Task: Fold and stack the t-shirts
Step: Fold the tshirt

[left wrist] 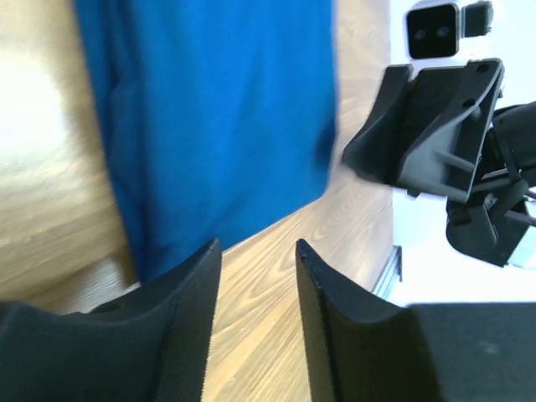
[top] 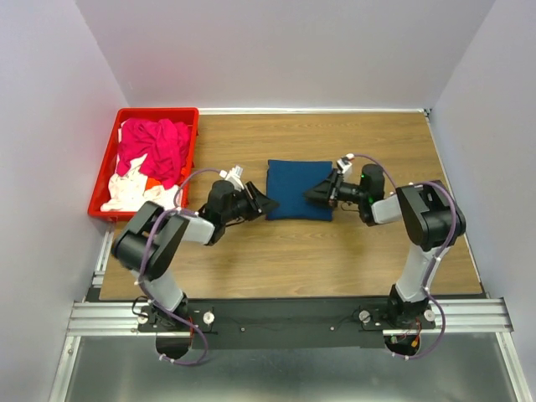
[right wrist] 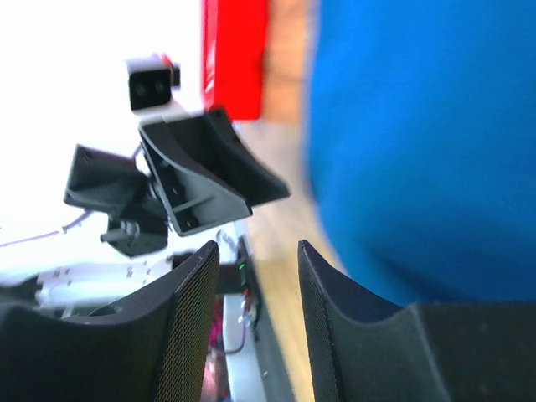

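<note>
A dark navy t-shirt [top: 293,186] lies folded into a rectangle in the middle of the table. My left gripper [top: 268,203] sits at its near left corner, open, and the left wrist view shows only bare wood between its jaws [left wrist: 258,244], with the blue cloth [left wrist: 218,126] just beyond. My right gripper [top: 310,194] hovers over the shirt's right side, open and holding nothing [right wrist: 258,245]; the blue cloth [right wrist: 427,142] fills the right of its view. Magenta [top: 155,146], white [top: 126,191] and orange [top: 152,178] t-shirts lie crumpled in the crate.
A red plastic crate [top: 159,114] stands at the table's far left. The two grippers face each other closely across the navy shirt; each wrist view shows the other gripper [left wrist: 427,126] [right wrist: 201,167]. Grey walls enclose the table on three sides.
</note>
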### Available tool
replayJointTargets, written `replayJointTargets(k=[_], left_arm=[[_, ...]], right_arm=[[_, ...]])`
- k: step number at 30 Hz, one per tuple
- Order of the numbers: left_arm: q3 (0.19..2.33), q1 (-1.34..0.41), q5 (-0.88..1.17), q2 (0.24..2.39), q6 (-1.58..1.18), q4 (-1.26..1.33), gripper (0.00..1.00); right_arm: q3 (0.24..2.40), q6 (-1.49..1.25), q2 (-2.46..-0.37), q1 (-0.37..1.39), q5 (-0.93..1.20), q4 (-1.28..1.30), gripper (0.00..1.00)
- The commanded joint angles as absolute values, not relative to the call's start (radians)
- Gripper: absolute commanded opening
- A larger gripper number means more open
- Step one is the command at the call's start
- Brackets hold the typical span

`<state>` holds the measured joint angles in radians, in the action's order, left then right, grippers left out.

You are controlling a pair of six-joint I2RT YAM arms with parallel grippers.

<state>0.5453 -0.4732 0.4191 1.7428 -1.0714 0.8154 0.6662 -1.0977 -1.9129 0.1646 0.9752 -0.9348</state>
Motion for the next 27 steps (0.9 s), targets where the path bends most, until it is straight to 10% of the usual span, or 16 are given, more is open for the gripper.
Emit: replayJointTargets(k=[1,20,27], left_arm=[[0.604,-0.469,0.29,1.562,-0.912,0.62,0.52],[0.825,-0.456,-0.245,1.071,-0.499,0.026,0.69],[0.859,-0.456,-0.183,1.121,-0.479,-0.029,0.77]], right_arm=[[0.744,-1.16,-1.878,0.302,0.97,-0.942,0.51],[0.864,-1.152,-2.145,0.385,0.873,-0.914,0.52],[1.055,-0.597,-1.837,0.38,0.612,-0.036,0.54]])
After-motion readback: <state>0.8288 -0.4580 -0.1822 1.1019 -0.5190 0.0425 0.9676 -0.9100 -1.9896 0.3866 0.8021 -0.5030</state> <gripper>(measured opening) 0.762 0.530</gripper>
